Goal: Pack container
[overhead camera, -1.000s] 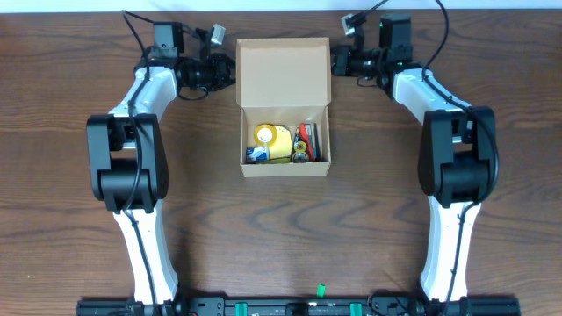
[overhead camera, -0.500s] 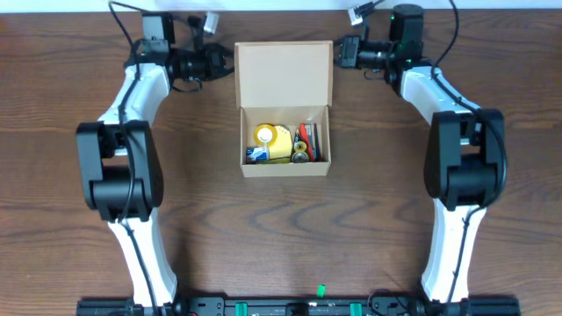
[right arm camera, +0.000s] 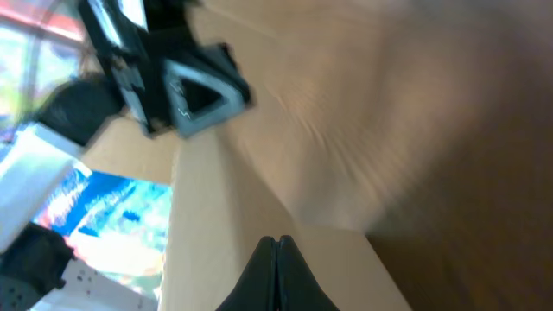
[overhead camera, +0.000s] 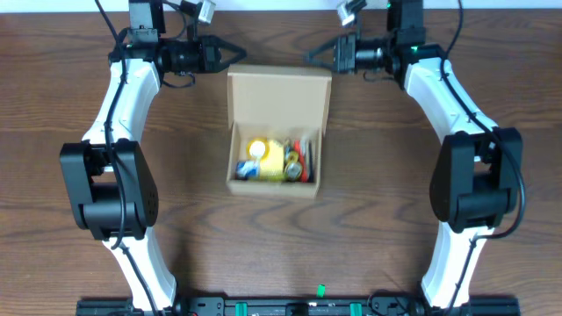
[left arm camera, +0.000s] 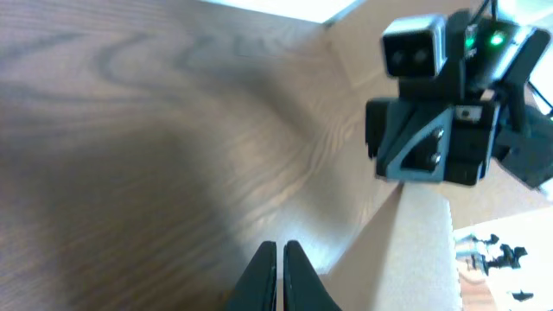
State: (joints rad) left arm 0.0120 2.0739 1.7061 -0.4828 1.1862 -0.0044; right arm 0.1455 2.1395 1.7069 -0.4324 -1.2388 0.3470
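1. The container (overhead camera: 272, 187) is sitting near the middle of the wooden table (overhead camera: 395, 219), between the two arms, and is lying slightly askew to the table's edges.
2. Its flap lid (overhead camera: 279, 92) is standing open on the far side, so the inside of the box is showing to the overhead camera.
3. Inside, a yellow item (overhead camera: 263, 156) is lying toward the left. A blue item (overhead camera: 244, 170) is lying beside it at the near left corner, and red pieces (overhead camera: 304, 147) are lying along the right wall. What these things are is too small to tell.
4. The left gripper (overhead camera: 239, 53) is reaching in from the left at the far left corner of the flap and is pointing toward the right. In the left wrist view its fingers (left arm camera: 263, 281) are pressing together with only a thin line between them, and they are pinching nothing.
5. The right gripper (overhead camera: 309, 54) is reaching in from the right at the far right corner of the flap and is pointing toward the left. In the right wrist view its fingers (right arm camera: 259, 285) are meeting in a point, and they are gripping nothing.
6. The two grippers are facing each other across the flap's far edge. Whether either is touching the cardboard cannot be told.
7. Each wrist camera is looking along tan cardboard toward the opposite wrist, and both views are blurring.
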